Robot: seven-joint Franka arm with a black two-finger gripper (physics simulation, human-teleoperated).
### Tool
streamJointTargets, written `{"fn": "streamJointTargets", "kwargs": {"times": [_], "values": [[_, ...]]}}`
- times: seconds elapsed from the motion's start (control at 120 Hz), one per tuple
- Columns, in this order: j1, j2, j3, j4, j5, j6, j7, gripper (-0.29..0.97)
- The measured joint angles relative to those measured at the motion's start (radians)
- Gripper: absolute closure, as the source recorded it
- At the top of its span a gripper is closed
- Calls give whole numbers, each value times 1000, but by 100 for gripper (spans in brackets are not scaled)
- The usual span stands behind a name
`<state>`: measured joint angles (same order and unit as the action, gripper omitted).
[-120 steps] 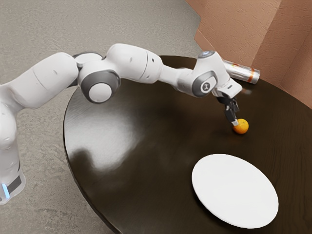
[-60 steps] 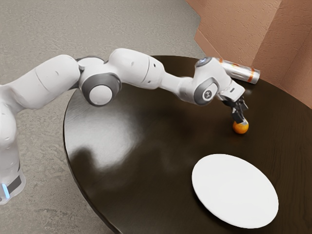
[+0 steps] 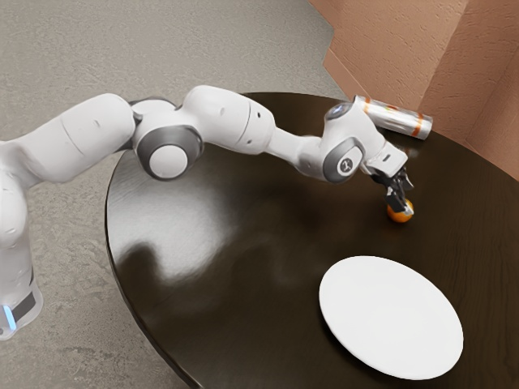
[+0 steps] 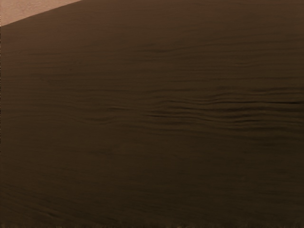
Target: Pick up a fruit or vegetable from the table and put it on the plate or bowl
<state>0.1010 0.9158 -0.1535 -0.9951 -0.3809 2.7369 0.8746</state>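
One arm, mine, comes in from the exterior view's left, its white links stretching over the dark round table (image 3: 243, 243) toward the exterior view's right. Further along, a white plate (image 3: 391, 318) lies flat near the table's near edge. Beyond it, toward the right, my gripper (image 3: 398, 197) points down directly over a small orange (image 3: 400, 214). The orange sits on the tabletop, apart from the plate and on its far side. My hand meets the top of the fruit, but I cannot tell whether my jaws are parted or closed on it. Behind my wrist, a silver can (image 3: 401, 120) with orange bands lies on its side near the table's far edge. Under my wrist camera, the table's dark wood grain spreads out close below me.
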Motion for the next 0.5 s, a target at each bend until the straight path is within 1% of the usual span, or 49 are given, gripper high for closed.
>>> {"fn": "streamJointTargets", "kwargs": {"times": [0.5], "values": [[6,28,-8,1,-6,2,-5,2]]}}
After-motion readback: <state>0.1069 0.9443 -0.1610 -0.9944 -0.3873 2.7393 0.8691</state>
